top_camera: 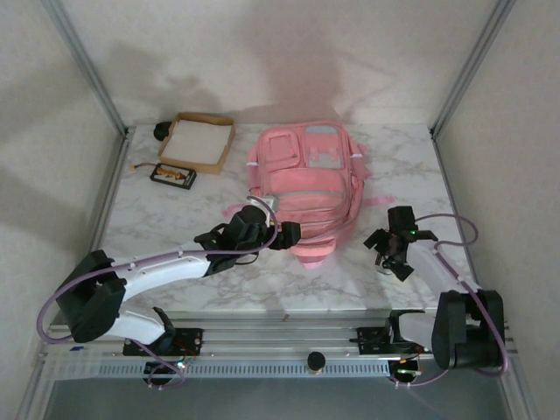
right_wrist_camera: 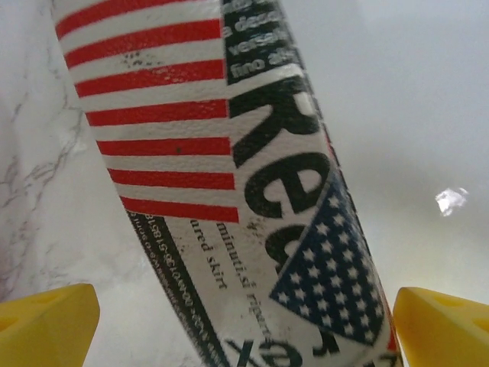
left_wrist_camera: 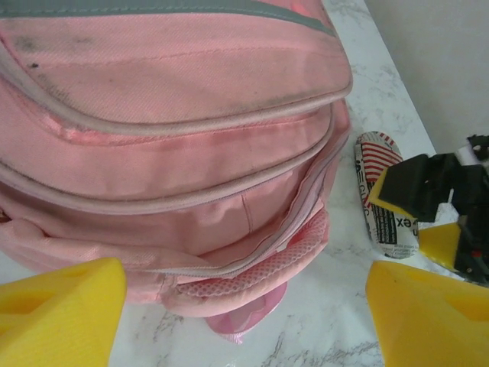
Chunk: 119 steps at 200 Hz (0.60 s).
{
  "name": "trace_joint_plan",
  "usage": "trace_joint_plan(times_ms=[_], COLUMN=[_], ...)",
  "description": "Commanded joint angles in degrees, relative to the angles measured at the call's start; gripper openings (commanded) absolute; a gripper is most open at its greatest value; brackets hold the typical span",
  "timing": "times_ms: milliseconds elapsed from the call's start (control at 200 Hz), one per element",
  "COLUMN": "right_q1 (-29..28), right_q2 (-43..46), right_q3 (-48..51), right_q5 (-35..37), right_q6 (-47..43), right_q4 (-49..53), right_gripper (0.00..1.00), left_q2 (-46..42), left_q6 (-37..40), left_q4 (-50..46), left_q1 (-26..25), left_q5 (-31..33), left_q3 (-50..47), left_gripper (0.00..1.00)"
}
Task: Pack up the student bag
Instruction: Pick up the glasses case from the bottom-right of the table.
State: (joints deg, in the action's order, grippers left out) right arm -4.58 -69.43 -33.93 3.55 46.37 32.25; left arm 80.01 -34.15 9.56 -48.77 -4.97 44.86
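The pink student bag (top_camera: 306,179) lies flat in the middle of the table, its near end filling the left wrist view as the student bag (left_wrist_camera: 176,130). My left gripper (top_camera: 284,234) hovers just off that near end. It is open, its yellow fingertips (left_wrist_camera: 61,313) spread wide, and the left gripper (left_wrist_camera: 244,306) holds nothing. To the right of the bag a printed pouch (left_wrist_camera: 382,199) with red stripes and newsprint lies on the marble. My right gripper (top_camera: 385,249) is over it, open. In the right wrist view the pouch (right_wrist_camera: 252,176) lies between the spread tips of the right gripper (right_wrist_camera: 244,329).
A shallow cardboard tray (top_camera: 199,142) sits at the back left, with a small dark packet (top_camera: 173,174) in front of it. Metal frame posts (top_camera: 87,66) rise at the table's back corners. Purple cables loop beside both arms.
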Motion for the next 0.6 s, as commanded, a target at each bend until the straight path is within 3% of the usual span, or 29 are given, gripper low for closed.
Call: trace_joint_plan(times_ms=[0, 260, 591], right_q1=[-1.61, -2.28, -2.22], right_q2=[-2.87, -6.86, -2.15], right_q3=[-1.20, -2.69, -2.80], right_q5=[1.24, 3.15, 2.62], right_q6=[-1.76, -3.80, -7.51], right_q4=[-2.92, -3.56, -3.02], right_gripper=[0.98, 0.80, 0.59], left_q2=[1.09, 5.53, 13.00], left_q6=[0.72, 16.32, 32.87], left_q4=[0.85, -9.29, -18.16], left_q1=[-0.18, 0.07, 0.43], left_q5=[-0.28, 6.90, 12.53], left_q3=[2.56, 12.39, 21.74], left_gripper=[0.82, 0.84, 0.87])
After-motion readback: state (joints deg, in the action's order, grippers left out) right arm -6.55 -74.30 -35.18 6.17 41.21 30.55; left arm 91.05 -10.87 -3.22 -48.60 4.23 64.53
